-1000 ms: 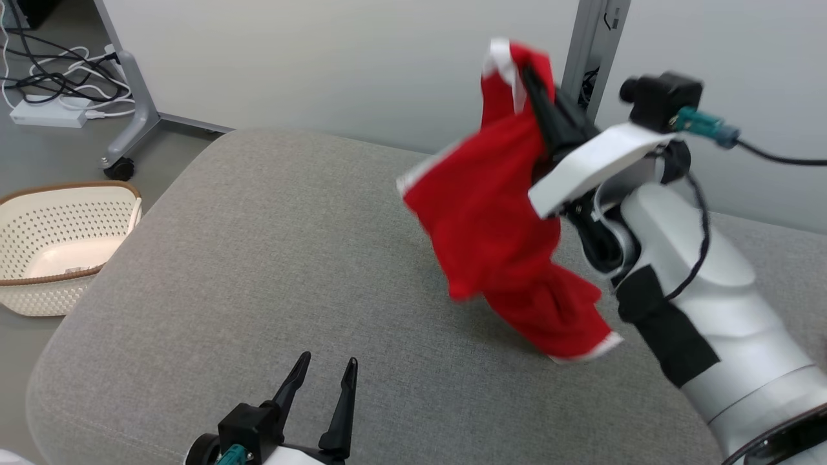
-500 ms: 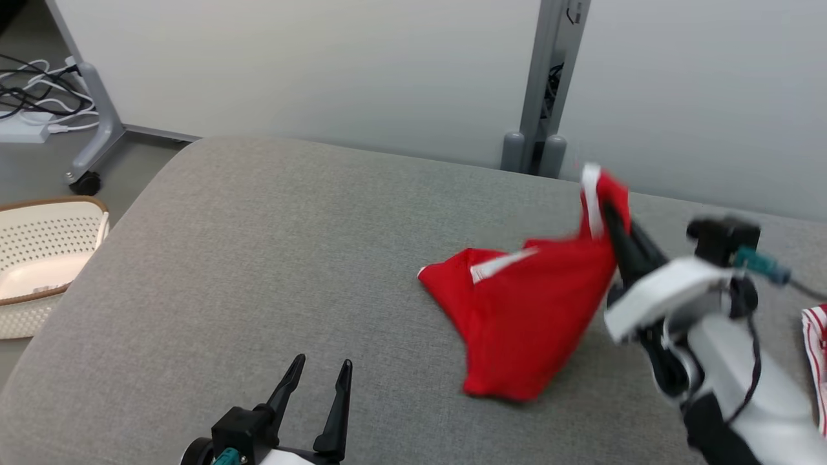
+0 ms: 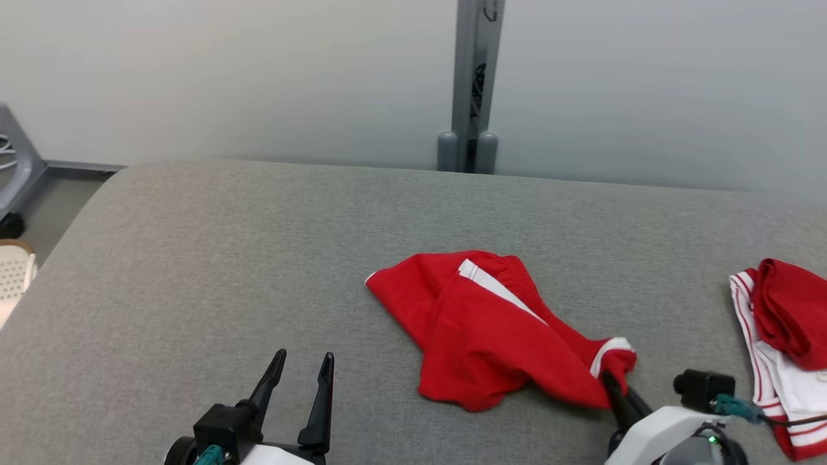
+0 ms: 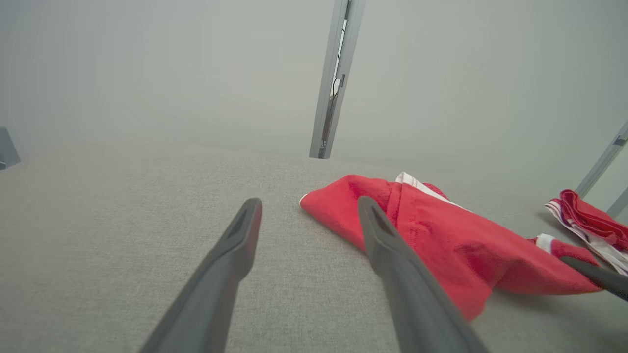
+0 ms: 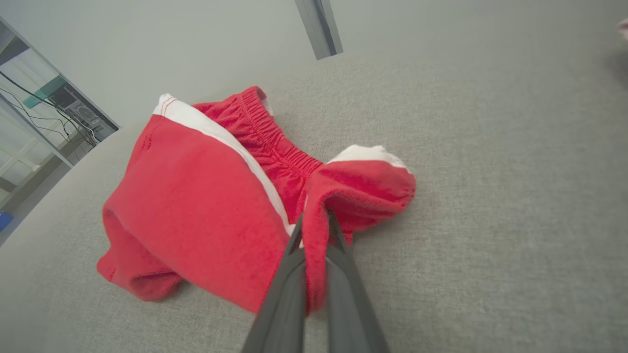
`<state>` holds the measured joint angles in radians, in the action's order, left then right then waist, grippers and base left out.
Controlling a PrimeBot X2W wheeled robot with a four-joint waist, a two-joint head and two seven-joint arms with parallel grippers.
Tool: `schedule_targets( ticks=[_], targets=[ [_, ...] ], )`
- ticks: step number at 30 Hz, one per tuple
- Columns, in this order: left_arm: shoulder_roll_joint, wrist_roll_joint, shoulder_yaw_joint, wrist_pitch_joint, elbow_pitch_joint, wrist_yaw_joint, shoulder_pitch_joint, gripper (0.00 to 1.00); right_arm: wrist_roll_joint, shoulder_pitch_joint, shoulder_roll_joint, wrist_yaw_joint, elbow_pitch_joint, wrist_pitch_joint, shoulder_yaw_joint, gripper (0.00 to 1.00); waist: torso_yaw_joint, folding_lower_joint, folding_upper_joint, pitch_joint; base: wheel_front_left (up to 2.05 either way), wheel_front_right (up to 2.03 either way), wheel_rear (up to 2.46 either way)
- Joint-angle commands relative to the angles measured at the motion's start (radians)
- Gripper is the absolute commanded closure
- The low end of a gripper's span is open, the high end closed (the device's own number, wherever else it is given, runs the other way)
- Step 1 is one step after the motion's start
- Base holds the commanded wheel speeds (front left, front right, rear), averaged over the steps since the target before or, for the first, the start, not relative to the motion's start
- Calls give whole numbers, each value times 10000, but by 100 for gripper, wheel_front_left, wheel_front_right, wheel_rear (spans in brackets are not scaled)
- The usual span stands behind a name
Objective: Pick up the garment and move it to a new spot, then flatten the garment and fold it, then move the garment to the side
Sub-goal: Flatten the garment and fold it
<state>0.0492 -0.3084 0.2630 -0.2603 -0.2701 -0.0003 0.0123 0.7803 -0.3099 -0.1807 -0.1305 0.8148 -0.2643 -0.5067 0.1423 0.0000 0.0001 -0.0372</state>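
I see the red garment (image 3: 491, 329) lying crumpled on the grey cushion (image 3: 213, 258), a little right of its middle. My right gripper (image 3: 608, 381) is clenched on a white-trimmed fold at the garment's near right corner. My left gripper (image 3: 304, 354) hangs released and empty, near the garment's left side. Another red-and-white pile (image 3: 785, 323) lies far right.

a: what do the arms' ends look like?
b: the left tool (image 3: 305, 354) has two long, dark, tapering fingers (image 3: 320, 400) on a black block (image 3: 223, 426), with a teal connector (image 3: 210, 455) below.
a: and the right tool (image 3: 607, 376)?
b: same dark fingers, a white housing (image 3: 652, 433), a small black camera (image 3: 701, 383), a teal plug (image 3: 730, 405) with a dark cable (image 3: 791, 421), and a tiny green light (image 3: 712, 440).
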Motion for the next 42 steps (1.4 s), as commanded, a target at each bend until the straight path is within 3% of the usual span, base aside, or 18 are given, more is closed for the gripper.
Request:
schedule_targets(
  ticks=[1,11,18,24,32,42],
  targets=[
    [33,75,-67,-34,34,-34,-49,0,264,113,142,-5,12,-15,-73,0,-294,0,-1,-45,0,0,0],
    [32,12,-142,-34,95,26,-193,0,468,-166,-302,-5,-564,-16,644,0,-1194,0,-1,-205,0,0,0],
    [35,-152,-389,-34,172,114,-593,0,-1088,255,-563,-5,-2688,-14,2227,0,-1950,0,-1,-272,0,0,0],
    [36,-324,-632,-34,-9,163,-875,0,-2691,1324,-72,-5,-4511,-14,3100,0,-2541,0,-1,-243,0,0,0],
    [36,-349,-1056,-34,-665,89,-968,0,-4072,1954,375,-4,-5567,-14,3023,0,-3154,0,-1,-49,0,0,0],
    [32,430,-396,-34,-2982,-704,-2556,0,-4307,1841,642,-5,-5723,-14,2785,0,-3326,0,-1,423,0,0,0]
  ],
)
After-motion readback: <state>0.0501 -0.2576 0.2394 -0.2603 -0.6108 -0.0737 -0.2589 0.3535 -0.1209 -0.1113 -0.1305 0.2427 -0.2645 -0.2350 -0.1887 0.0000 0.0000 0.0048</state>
